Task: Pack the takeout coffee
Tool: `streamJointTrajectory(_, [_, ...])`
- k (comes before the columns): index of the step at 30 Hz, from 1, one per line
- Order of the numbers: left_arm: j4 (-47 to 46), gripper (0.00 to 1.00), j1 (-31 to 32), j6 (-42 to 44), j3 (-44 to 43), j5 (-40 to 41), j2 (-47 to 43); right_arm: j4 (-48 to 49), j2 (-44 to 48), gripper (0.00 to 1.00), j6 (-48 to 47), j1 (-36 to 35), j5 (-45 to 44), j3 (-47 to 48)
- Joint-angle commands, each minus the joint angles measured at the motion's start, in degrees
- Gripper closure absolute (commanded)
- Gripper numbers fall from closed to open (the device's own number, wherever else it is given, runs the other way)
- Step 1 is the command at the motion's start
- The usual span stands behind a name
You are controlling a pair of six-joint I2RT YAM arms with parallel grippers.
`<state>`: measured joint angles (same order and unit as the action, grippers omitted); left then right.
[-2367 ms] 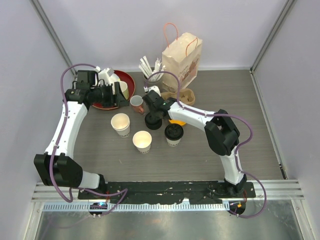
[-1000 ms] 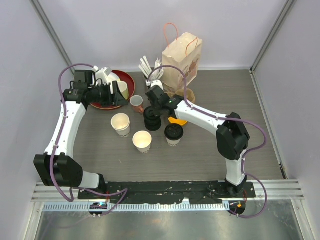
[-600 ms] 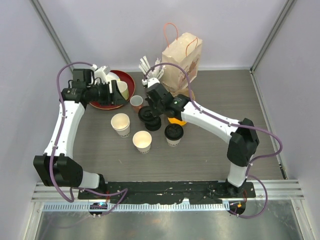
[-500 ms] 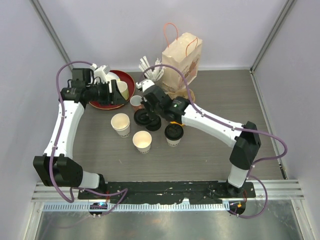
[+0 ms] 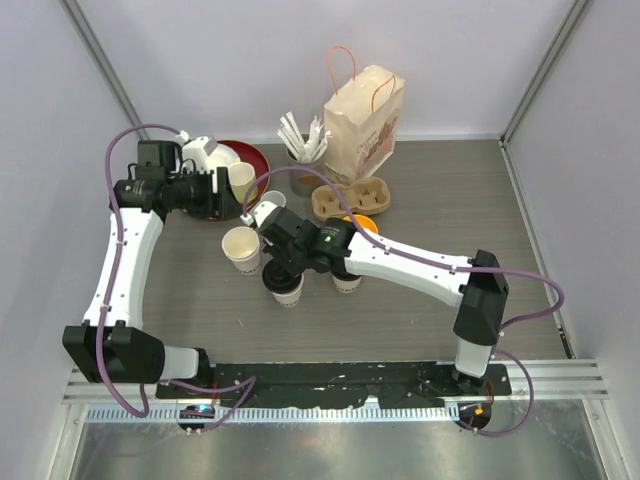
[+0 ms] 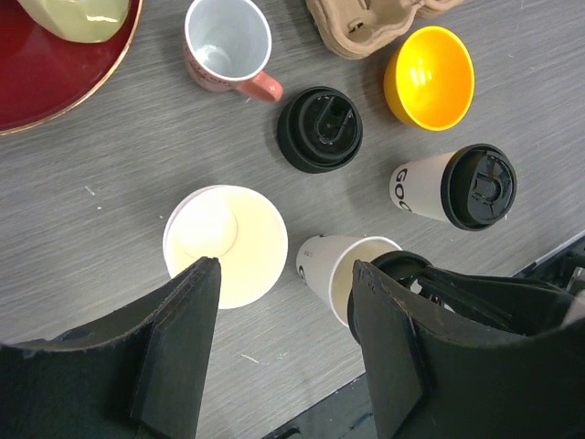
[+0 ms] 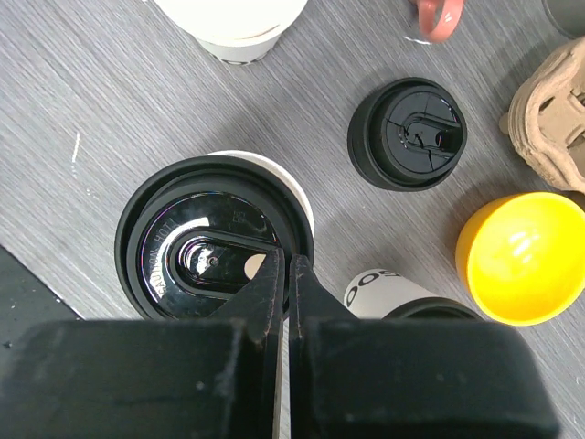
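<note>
Jaws of the right gripper are pressed together on the edge of a black lid, nearer the arm bases than the yellow bowl and to its left. The lid is held over an open paper cup, off-centre, so the cup's white rim shows along one side; whether lid and rim touch cannot be told. A lidded paper cup, printed with dark letters, stands upright just on the near side of the bowl (the right forearm crosses above it in the overhead view). A second open cup, its pale inside showing, stands farther left of the bowl, close beside the cup being capped. A loose lid lies flat on the grey table just left of the bowl. Beyond that lid and left of the bowl is a white cup with a pink handle, mouth up. A brown pulp cup carrier sits just behind the bowl. The left gripper hangs well to the bowl's left with its fingers spread wide and nothing between them, at the edge of a red plate that carries a pale green mug. Farthest behind the bowl, a paper bag with orange handles stands upright
</note>
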<state>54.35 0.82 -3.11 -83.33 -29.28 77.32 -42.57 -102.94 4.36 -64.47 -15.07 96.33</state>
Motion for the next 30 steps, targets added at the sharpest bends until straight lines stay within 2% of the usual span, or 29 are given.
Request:
streamJointTrajectory(1, [0.1,0.37,-0.4,1.5,0.5,1.1,-1.6,-0.5,-1.2,0.99,-0.3,-0.7,-3.3,0.8])
streamJointTrajectory(13, [-0.6,0.36,-0.4,1.9,1.0,1.1,-1.3,2.4,-3.8,0.99,-1.5,-0.1,-2.5,-0.9])
streamJointTrajectory(30, [-0.7,0.37,-0.4,0.6,2.2,0.1,-1.5,7.2,-0.2,0.99,1.2,0.6,-1.4,-7.6])
